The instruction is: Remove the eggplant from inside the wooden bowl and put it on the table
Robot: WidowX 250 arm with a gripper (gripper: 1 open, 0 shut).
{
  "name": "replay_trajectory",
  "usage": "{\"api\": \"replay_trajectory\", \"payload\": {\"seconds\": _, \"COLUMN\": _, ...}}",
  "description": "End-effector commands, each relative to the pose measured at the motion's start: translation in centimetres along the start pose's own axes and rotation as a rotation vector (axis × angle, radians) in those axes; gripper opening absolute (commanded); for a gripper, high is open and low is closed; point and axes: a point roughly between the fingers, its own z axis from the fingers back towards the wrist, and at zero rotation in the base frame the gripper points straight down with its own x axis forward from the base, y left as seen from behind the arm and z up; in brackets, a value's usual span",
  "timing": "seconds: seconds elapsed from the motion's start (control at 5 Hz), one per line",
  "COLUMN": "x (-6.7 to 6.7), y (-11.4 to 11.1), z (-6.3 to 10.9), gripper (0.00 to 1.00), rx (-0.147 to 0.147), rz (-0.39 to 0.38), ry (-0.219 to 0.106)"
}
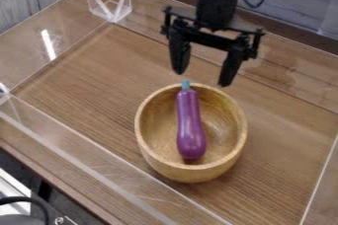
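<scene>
The wooden bowl (192, 133) serves as reference point; it sits on the table (93, 81), a brown wood-grain surface, toward the near-right part of the enclosed area; it stands upright, round, light tan, thick-walled. The eggplant (189, 123) lies inside the bowl, lengthwise from the far rim toward the near wall; its teal stem tip points to the far rim, its rounded purple end rests low near the bowl's near wall; it is glossy and mostly within the bowl, not on the table surface.

The gripper (207, 71) hangs above and just beyond the bowl's far rim, pointing straight down; its two dark fingers (179, 59) stand spread wide, one to each side of the eggplant's stem end as seen from this side; nothing is between them; no contact with eggplant or bowl is visible, the fingertips being clear above the rim.

Clear acrylic walls (53, 46) border the table to the left of the bowl and behind it; a further clear panel runs along the near edge, in front of the bowl.
</scene>
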Motion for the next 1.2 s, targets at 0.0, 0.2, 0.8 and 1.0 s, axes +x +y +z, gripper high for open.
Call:
{"api": "replay_trajectory", "payload": {"seconds": 0.0, "x": -0.5, "y": -0.2, "z": 1.4, "gripper": 1.0, "rx": -0.028, "rz": -0.007, "ry": -0.078}}
{"api": "replay_trajectory", "payload": {"seconds": 0.2, "x": -1.2, "y": 0.0, "z": 1.0, "gripper": 1.0, "rx": -0.036, "rz": -0.013, "ry": -0.09}}
{"api": "replay_trajectory", "payload": {"seconds": 0.8, "x": -2.6, "y": -0.4, "z": 2.2, "gripper": 1.0, "rx": -0.036, "rz": 0.003, "ry": -0.082}}
{"api": "replay_trajectory", "payload": {"seconds": 1.0, "x": -2.1, "y": -0.6, "z": 2.5, "gripper": 1.0, "rx": -0.039, "rz": 0.032, "ry": -0.08}}
